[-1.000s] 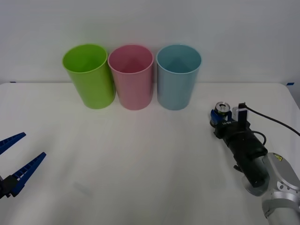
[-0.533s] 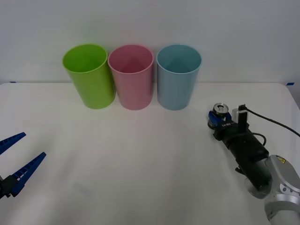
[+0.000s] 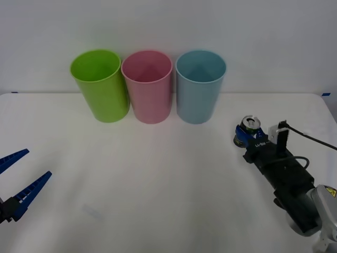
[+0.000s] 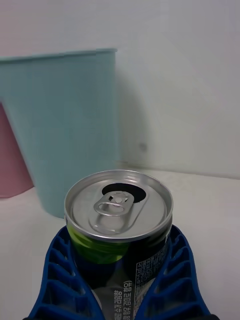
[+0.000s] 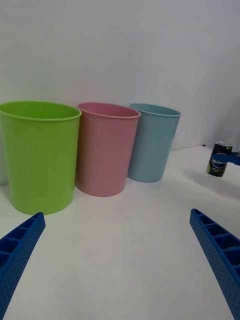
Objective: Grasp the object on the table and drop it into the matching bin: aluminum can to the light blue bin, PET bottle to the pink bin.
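Front view: white counter (image 3: 158, 179). Three bins in a row at the back, touching or nearly so: lime bin (image 3: 100, 84) on the left, pink bin (image 3: 147, 85) in the middle, blue bin (image 3: 200, 85) on the right. Can (image 3: 249, 128) upright, just above the right side of the counter, near the blue bin but apart from it. Right claw (image 3: 246, 135) clenched around the can. Left claw (image 3: 18, 176) at the near left edge, fingers spread, holding nothing.

Right wrist view: can (image 4: 119, 220), silver top, tab opening showing, green and dark label. Blue ribbed fingers (image 4: 60, 280) pressed on both its sides. Blue bin (image 4: 65, 125) behind; pink bin (image 4: 12, 160) at the edge.

Left wrist view: fingers (image 5: 215, 250) wide apart. Lime bin (image 5: 37, 155), pink bin (image 5: 105, 147), blue bin (image 5: 152, 142) in line. Can (image 5: 218, 159) beyond, well apart.
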You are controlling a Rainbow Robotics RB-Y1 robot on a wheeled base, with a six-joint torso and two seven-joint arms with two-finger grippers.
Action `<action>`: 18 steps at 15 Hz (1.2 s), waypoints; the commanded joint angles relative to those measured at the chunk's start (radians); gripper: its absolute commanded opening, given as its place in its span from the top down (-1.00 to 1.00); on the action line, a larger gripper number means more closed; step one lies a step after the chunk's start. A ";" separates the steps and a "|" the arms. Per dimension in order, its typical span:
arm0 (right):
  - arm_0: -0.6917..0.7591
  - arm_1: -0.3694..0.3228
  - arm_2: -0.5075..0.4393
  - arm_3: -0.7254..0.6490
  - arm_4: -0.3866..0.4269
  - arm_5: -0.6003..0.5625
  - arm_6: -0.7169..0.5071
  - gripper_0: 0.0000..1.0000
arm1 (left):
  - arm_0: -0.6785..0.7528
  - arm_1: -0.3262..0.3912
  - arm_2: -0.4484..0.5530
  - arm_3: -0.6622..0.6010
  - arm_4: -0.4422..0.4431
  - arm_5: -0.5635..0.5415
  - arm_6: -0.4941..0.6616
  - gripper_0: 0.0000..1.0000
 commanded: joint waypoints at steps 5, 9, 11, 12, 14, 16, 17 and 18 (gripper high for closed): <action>0.108 -0.119 0.119 -0.289 0.000 0.022 -0.268 1.00 | 0.000 0.000 0.000 0.000 0.000 0.000 0.000 -1.00; 0.100 -0.214 0.140 -0.407 0.016 0.022 -0.405 1.00 | 0.000 0.000 0.000 0.000 0.000 0.000 0.000 -1.00; 0.077 -0.263 0.142 -0.435 0.018 0.022 -0.455 1.00 | 0.000 0.000 0.000 0.000 0.000 0.000 0.000 -1.00; 0.056 -0.286 0.143 -0.441 0.018 0.022 -0.477 1.00 | 0.000 0.000 0.000 0.000 0.000 0.000 0.000 -1.00; 0.011 -0.321 0.143 -0.442 0.023 0.022 -0.483 1.00 | 0.000 0.000 0.000 0.000 0.000 0.000 0.000 -1.00; -0.047 -0.355 0.143 -0.444 0.050 0.020 -0.553 1.00 | 0.000 0.000 0.000 0.000 0.000 0.000 0.000 -1.00; -0.073 -0.358 0.143 -0.442 0.085 0.020 -0.586 1.00 | 0.000 0.000 0.000 0.000 0.000 0.000 0.000 -1.00; -0.097 -0.358 0.143 -0.439 0.118 0.020 -0.621 1.00 | 0.000 0.000 0.000 0.000 0.000 0.000 0.000 -1.00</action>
